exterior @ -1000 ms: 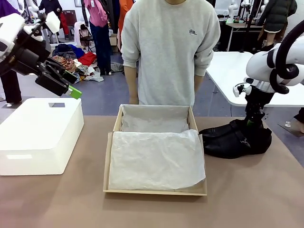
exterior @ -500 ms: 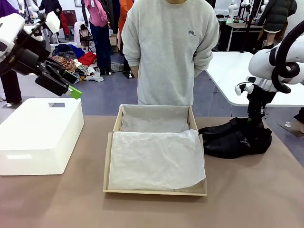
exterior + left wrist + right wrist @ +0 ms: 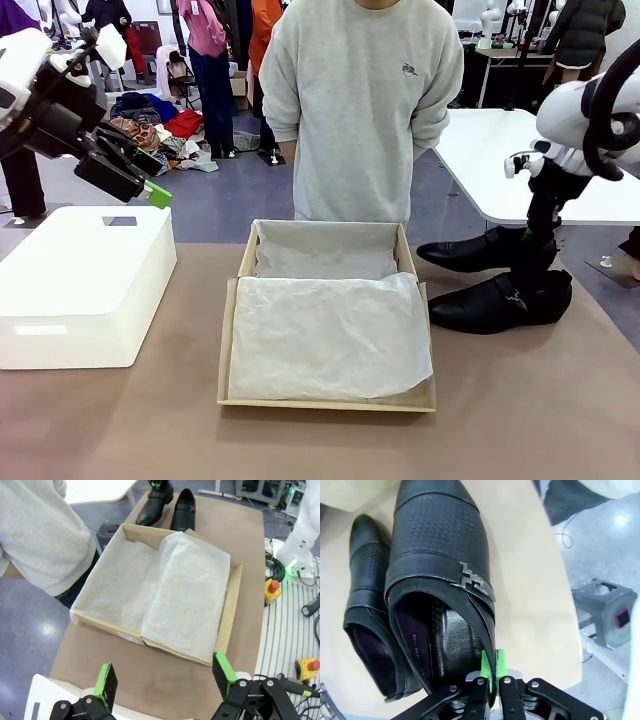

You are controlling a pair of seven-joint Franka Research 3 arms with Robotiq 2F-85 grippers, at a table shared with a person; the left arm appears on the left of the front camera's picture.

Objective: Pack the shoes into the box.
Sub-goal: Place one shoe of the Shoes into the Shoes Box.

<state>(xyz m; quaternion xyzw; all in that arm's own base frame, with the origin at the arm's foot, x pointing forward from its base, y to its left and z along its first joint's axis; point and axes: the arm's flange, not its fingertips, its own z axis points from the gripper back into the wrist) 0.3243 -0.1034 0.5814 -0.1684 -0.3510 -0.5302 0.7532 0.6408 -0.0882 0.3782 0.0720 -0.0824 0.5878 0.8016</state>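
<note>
The brown cardboard box (image 3: 235,300), lined with white tissue paper (image 3: 330,335), lies open at the table's middle. Right of it are the two black shoes. One shoe (image 3: 470,252) hangs just above the table, toe pointing left, with my right gripper (image 3: 535,258) shut on its collar rim. The other shoe (image 3: 495,305) lies on the table beneath it. In the right wrist view the gripper (image 3: 493,669) pinches the held shoe (image 3: 440,555) at its opening, the second shoe (image 3: 367,580) beside it. My left gripper (image 3: 150,185) hovers open over the white box; its wrist view shows the gripper (image 3: 164,675), the box (image 3: 227,625) and both shoes (image 3: 167,507).
A large white box (image 3: 85,280) with a slot stands at the table's left. A person in a grey sweatshirt (image 3: 360,110) stands right behind the cardboard box, arms held back. A white table (image 3: 480,150) sits beyond the right arm.
My right gripper has shut on the far shoe's rim and raised it off the table. The left arm has stayed still. The person has shifted slightly.
</note>
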